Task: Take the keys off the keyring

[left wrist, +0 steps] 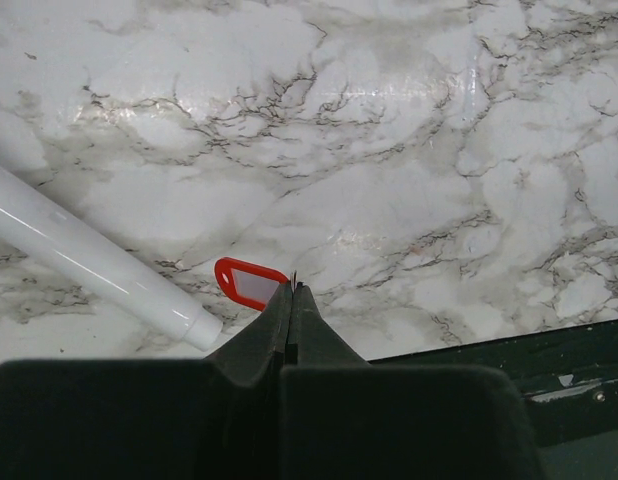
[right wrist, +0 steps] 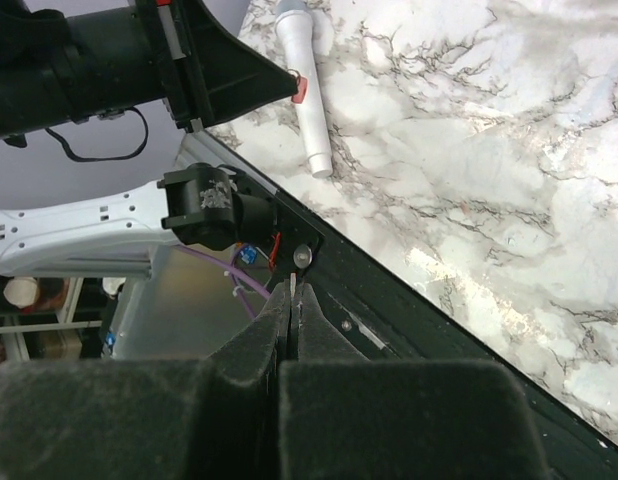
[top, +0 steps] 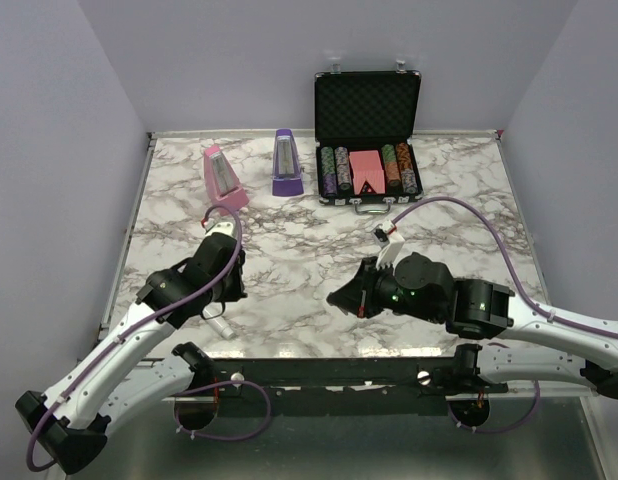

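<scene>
The left gripper (left wrist: 292, 292) has its two fingers pressed together. Its tip is right at the end of the red keyring (left wrist: 251, 282). The fingers pinch the keyring.

The keyring hangs from the left fingertips above the marble table (left wrist: 409, 150), just beside the end of the white tube (left wrist: 89, 255), on the tube's right side in the left wrist view. No keys can be seen.

Far behind the tube, near the back of the table, stand a pink metronome (top: 222, 178) and a purple metronome (top: 286, 162). To the right of them, and also far behind the tube, is an open black case (top: 367, 105) with chips in it.

The right gripper (right wrist: 292, 292) is well apart from the tube, off to the tube's right. Its fingers are pressed together too, and they hold nothing.
</scene>
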Controlling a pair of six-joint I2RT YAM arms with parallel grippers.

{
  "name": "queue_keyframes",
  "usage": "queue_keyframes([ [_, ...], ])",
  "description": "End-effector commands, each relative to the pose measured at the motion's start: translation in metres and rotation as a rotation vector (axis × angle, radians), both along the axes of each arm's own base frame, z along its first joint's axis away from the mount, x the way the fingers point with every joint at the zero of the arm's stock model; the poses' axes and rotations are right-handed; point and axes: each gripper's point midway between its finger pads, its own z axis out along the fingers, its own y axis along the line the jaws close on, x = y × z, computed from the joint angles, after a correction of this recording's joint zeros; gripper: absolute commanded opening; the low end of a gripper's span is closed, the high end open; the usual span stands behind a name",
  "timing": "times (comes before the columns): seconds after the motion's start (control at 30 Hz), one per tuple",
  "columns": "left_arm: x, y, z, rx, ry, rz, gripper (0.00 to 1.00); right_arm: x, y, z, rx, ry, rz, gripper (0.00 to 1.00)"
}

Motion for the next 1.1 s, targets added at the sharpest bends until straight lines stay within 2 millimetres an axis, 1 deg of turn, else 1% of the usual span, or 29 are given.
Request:
queue_keyframes([
  [0.0,0.009,-0.019,0.001,-0.057,0.006,-0.030,0.00,0.001,0.004,0.001,0.020,0.006,-0.012,0.01],
  [0.13,0.021,-0.026,0.002,-0.049,0.007,-0.025,0.00,0.001,0.006,0.000,0.013,0.008,-0.011,0.01],
  [0.23,0.029,-0.036,0.006,-0.069,0.004,-0.035,0.00,0.000,0.005,0.000,0.010,0.010,-0.011,0.01],
  [0.37,0.038,-0.044,0.014,-0.085,0.009,-0.025,0.00,0.001,0.003,0.001,0.013,0.009,-0.019,0.01],
  [0.57,0.044,-0.058,0.029,-0.156,-0.027,-0.050,0.00,0.002,0.001,0.001,0.007,0.008,-0.025,0.01],
  [0.73,0.044,-0.072,0.047,-0.260,-0.091,-0.099,0.00,0.002,-0.001,0.002,0.012,0.006,-0.030,0.01],
  [0.83,0.045,-0.074,0.054,-0.288,-0.114,-0.109,0.05,0.002,-0.002,0.002,0.013,0.009,-0.033,0.01],
  [0.87,0.046,-0.075,0.057,-0.296,-0.128,-0.111,0.09,0.001,-0.002,0.001,0.011,0.009,-0.031,0.01],
  [0.9,0.043,-0.079,0.061,-0.327,-0.131,-0.135,0.12,0.002,-0.003,0.001,0.009,0.007,-0.035,0.01],
  [1.0,0.042,-0.083,0.069,-0.379,-0.155,-0.159,0.18,0.002,-0.004,0.003,0.015,0.007,-0.035,0.01],
  [1.03,0.041,-0.084,0.073,-0.397,-0.165,-0.167,0.21,0.002,-0.005,0.003,0.014,0.006,-0.037,0.01],
  [1.07,0.041,-0.084,0.074,-0.404,-0.166,-0.166,0.29,0.002,-0.005,0.002,0.012,0.007,-0.035,0.01],
])
